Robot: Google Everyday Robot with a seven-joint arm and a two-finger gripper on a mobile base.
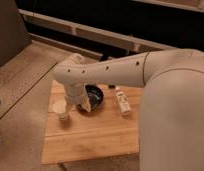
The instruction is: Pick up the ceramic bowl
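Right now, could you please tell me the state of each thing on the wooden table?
ceramic bowl: upright on the wooden table, not lifted.
white cup: upright, beside the bowl.
white bottle: appears to lie on its side.
pincer: low at the bowl's rim nearest the cup.
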